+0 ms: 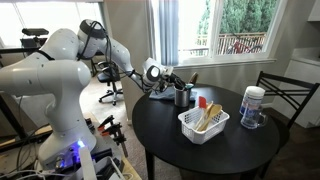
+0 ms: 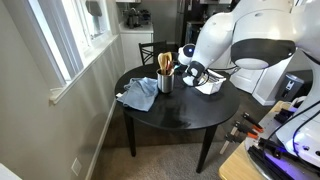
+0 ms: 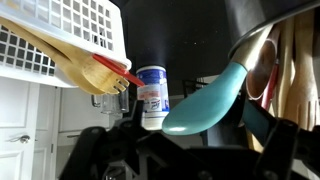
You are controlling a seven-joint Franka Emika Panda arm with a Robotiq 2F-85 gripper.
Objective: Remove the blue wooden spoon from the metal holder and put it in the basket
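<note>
Item: blue wooden spoon [image 3: 210, 100], teal bowl filling the lower centre-right of the wrist view, its neck running up toward the upper right where other wooden utensils [image 3: 290, 70] crowd together. It appears not yet lifted out of the metal holder [image 1: 182, 97], which stands near the middle of the round black table [image 1: 170, 135] in both exterior views and just beside a crumpled blue cloth [image 2: 138, 95]. Destination: the basket [image 1: 195, 128], white lattice, lower centre of an exterior view, already holding wooden utensils [image 1: 208, 115] and something red. A white canister [image 1: 253, 106] stands apart from it toward the right of the frame. Hazards, as judged: the spoon shares the cup with its neighbours, so a slanted pull could drag them out or tip the light holder onto the cloth. The bowl is curved and smooth, so a pinch there may slide off. The crowded basket may leave the spoon resting across its rim, and a wide carry could knock the canister. Gripper [image 3: 185, 138]: dark and blurred along the bottom edge of the wrist view, jaws seemingly spread wide with the spoon's bowl between them. No contact with the bowl can be made out and nothing is held. An exterior view places it at the mouth of the holder [image 2: 165, 83].
</note>
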